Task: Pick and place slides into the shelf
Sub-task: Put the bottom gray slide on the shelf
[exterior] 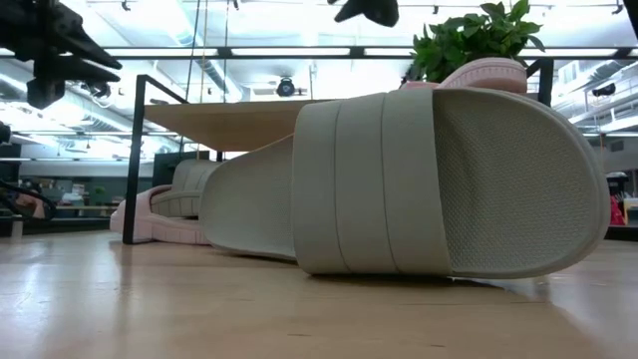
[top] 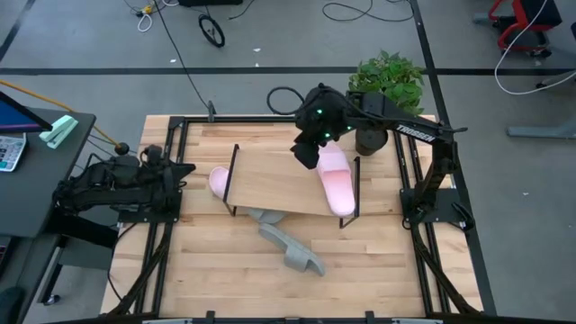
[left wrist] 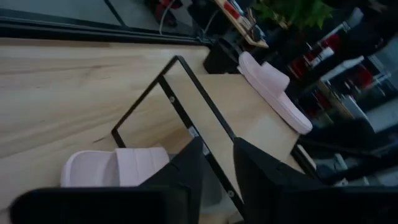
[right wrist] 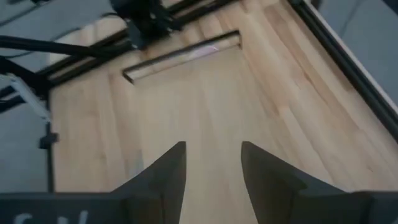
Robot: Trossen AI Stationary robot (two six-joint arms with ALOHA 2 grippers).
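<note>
The shelf (top: 279, 184) stands mid-table, a light-wood board on black end frames. One pink slide (top: 336, 180) lies on the board's right end. The second pink slide (top: 219, 183) rests on the table at the shelf's left frame. One grey slide (top: 264, 216) pokes out from under the shelf's near edge. The other grey slide (top: 292, 250) lies tipped on its side nearer the table's near edge and fills the low view (exterior: 429, 179). My right gripper (right wrist: 213, 168) is open, above the board's far edge beside the shelved pink slide's far end. My left gripper (left wrist: 217, 168) is open, at the table's left side.
A potted plant (top: 389, 85) stands at the far right corner, just behind my right arm. Black frame rails (top: 414, 180) run along the table's left and right sides. Bare tabletop (top: 207, 270) lies near the front left. A desk with a calculator (top: 11, 151) stands off the left edge.
</note>
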